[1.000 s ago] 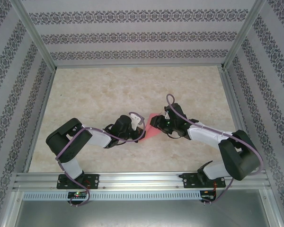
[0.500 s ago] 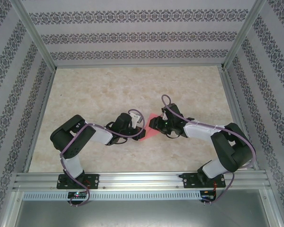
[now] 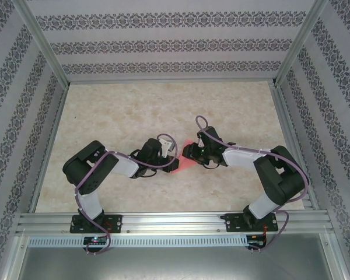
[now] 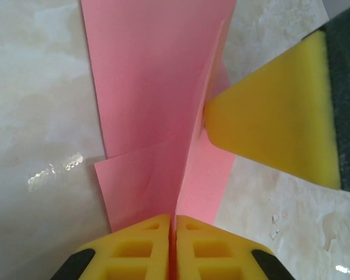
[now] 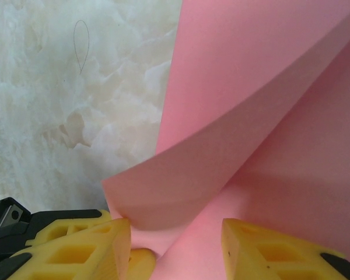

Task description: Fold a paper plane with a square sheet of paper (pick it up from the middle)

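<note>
The square sheet of paper point(image 4: 154, 81), partly folded with one flap standing up, lies mid-counter point(image 3: 134, 111) between the two arms. The left pincer point(image 4: 174, 221) is pressed together on the sheet's near crease, pinching it. The right pincer point(image 5: 175, 233) stands spread around a curled flap, one yellow fingertip point(image 4: 268, 122) touching the raised fold.

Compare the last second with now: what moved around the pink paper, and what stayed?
The right arm folded in leftward, bringing the right gripper slightly closer to the left gripper, so less of the square sheet of paper shows between them. Unchanged: left fingers shut on the sheet, right fingers open around it.
</note>
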